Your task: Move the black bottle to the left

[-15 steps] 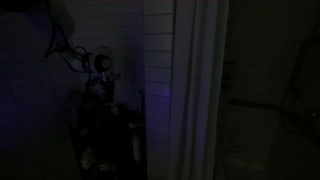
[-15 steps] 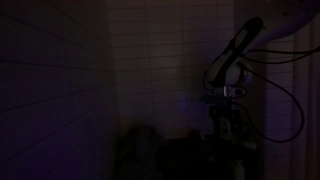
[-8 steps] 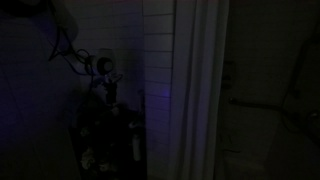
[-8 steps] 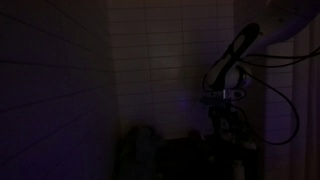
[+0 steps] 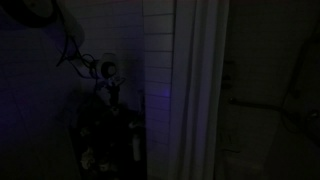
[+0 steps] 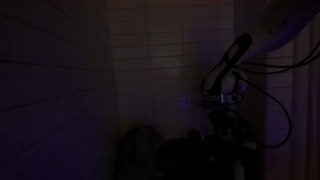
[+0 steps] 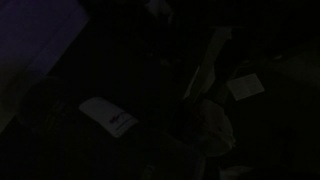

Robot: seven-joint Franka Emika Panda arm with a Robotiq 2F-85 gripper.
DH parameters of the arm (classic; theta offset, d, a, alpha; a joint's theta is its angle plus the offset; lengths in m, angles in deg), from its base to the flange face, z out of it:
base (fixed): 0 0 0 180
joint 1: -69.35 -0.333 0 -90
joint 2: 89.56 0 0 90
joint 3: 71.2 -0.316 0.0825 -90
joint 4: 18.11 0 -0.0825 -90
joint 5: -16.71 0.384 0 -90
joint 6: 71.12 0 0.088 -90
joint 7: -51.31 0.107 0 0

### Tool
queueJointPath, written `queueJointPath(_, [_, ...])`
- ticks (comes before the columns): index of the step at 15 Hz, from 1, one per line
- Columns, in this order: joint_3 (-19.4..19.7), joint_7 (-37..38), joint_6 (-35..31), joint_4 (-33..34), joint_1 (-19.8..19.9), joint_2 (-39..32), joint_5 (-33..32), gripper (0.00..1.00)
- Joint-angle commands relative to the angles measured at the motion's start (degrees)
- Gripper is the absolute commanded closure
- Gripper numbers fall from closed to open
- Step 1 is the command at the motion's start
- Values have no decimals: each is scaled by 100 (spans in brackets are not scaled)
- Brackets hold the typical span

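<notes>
The black bottle can't really be picked out, it's all way too dark. Only a dim clutter of items (image 5: 105, 142) is seen low by the tiled wall (image 6: 160, 50). The gripper (image 5: 110, 95) is positioned just above that clutter, and whether it's clenched or released can't be told.

Black bottle (image 7: 106, 117): scene near dark.
Dark body with pale label, wrist view only; pose and desk position cannot be told.

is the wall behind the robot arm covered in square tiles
No, the tiles are wide rectangles; a grid of grout lines crosses the pale tiled wall behind the robot arm in an exterior view.
</notes>
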Motion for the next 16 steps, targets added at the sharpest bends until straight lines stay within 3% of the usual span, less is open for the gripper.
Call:
queueJointPath(1, [95, -45, 196, 743, 2, -578, 206, 94])
queueJointPath(3, [55, -160, 391, 1131, 79, -837, 394, 100])
queueJointPath(8, [58, -167, 909, 1904, 120, -1294, 617, 100])
queueJointPath(16, [111, -51, 1293, 2409, 49, -1691, 566, 100])
